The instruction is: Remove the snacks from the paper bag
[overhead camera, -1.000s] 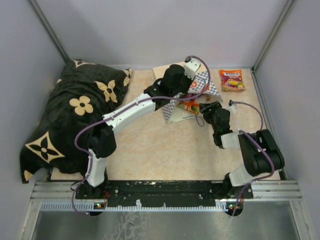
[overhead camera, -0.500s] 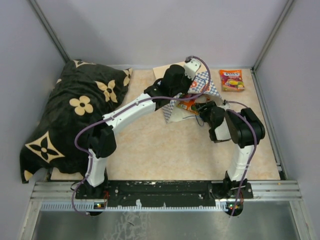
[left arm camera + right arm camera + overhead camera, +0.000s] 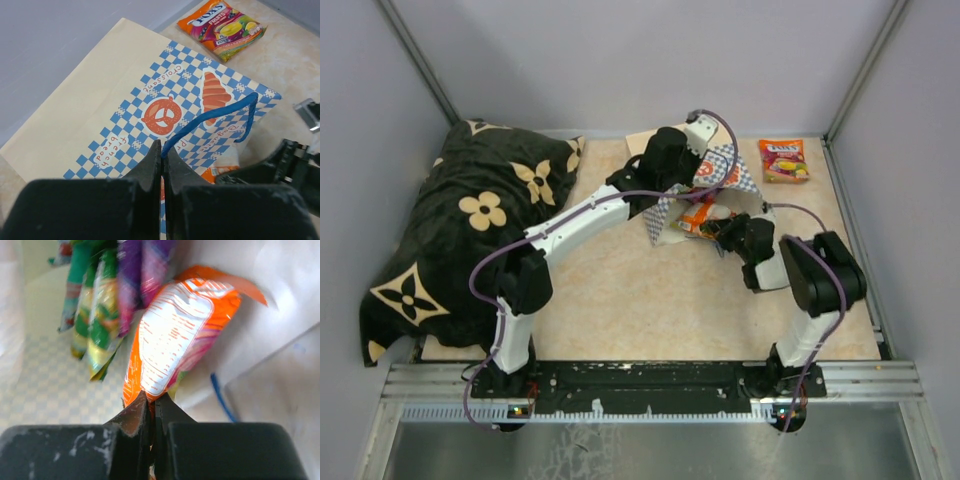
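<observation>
The paper bag (image 3: 725,168) (image 3: 120,95) lies on its side at the back of the table, its mouth facing the arms. My left gripper (image 3: 163,152) is shut on the bag's blue cord handle (image 3: 215,116) and holds it up. At the mouth, my right gripper (image 3: 713,229) (image 3: 154,401) is shut on the bottom edge of an orange snack packet (image 3: 175,335) (image 3: 694,215). Green snacks (image 3: 95,315) and purple snacks (image 3: 142,267) stand deeper inside the bag. One more orange snack packet (image 3: 783,159) (image 3: 222,25) lies flat on the table to the right of the bag.
A black cushion with cream flowers (image 3: 470,230) fills the left side of the table. Grey walls close the back and both sides. The beige tabletop (image 3: 650,300) is bare between the arms.
My right gripper has closed on the orange packet at the bag's mouth and its elbow has swung outward. The left arm has kept still with the handle.
</observation>
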### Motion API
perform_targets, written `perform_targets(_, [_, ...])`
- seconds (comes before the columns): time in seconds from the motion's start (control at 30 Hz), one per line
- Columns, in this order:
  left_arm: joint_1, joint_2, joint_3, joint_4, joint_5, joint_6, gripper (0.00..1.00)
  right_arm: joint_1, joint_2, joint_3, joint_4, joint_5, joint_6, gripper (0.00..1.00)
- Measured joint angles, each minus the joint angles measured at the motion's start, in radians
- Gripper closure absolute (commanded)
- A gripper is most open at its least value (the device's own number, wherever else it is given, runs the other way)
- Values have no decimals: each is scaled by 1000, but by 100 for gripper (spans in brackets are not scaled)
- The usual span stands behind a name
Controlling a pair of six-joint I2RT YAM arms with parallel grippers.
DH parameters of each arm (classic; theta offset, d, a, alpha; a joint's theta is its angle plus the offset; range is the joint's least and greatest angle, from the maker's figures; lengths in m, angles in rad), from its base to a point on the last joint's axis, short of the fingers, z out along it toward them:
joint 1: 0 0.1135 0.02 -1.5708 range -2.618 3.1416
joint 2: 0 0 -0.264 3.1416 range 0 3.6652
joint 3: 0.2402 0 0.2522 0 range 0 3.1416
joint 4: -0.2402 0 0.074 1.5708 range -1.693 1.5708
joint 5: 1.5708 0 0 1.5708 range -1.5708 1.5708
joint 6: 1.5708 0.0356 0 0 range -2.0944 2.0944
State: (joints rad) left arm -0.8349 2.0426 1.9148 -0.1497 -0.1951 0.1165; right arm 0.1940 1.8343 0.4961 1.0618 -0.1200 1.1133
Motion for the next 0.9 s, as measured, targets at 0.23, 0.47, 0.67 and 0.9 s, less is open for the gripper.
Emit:
perform_targets(0.23, [43, 3, -5, 4, -10, 1, 100, 7, -548, -49, -611, -51, -176, 100])
perform_targets(0.47, [57, 3, -34, 21, -39, 35, 100, -1, -705, 292, -1431, 84, -487, 100])
perform_targets(0.67, [67, -3, -101, 45, -40, 86, 100, 12, -566, 551, -1850, 354, -634, 100])
perform_targets(0.9, [79, -29, -150, 46, -40, 144, 100, 80, -294, 738, -2154, 710, -655, 92])
